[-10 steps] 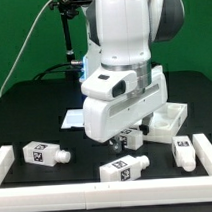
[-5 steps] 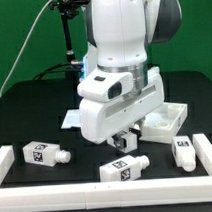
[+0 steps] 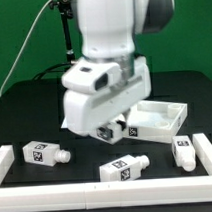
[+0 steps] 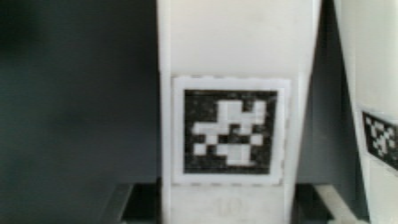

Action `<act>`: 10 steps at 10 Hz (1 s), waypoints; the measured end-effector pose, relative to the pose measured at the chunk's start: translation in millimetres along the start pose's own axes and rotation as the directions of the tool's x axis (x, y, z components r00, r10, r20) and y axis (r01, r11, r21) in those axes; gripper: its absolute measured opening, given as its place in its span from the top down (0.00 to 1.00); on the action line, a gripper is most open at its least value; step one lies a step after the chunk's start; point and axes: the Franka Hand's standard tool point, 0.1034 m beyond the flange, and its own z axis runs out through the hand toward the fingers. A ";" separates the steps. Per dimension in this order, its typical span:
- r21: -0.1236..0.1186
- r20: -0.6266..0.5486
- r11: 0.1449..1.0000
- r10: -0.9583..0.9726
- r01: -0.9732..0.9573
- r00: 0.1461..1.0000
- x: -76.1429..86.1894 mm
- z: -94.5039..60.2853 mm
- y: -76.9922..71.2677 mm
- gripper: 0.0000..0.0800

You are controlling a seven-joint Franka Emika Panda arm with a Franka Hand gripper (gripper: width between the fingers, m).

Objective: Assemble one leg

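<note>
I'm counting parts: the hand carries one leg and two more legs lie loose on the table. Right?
Not quite. The hand does carry one leg, but the exterior view shows three loose, not two: the leg at its left, the middle leg and the leg at its right.

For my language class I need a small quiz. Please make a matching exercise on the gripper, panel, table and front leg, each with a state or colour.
1 gripper
2 panel
3 table
4 front leg

a black
b lying at the front, tag showing
c shut on a leg
d white, at the exterior view's right

Pairs: 1-c, 2-d, 3-a, 4-b
</note>
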 end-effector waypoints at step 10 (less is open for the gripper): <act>0.017 0.026 1.000 -0.012 0.012 1.000 -98.5 1.4 34.7 0.64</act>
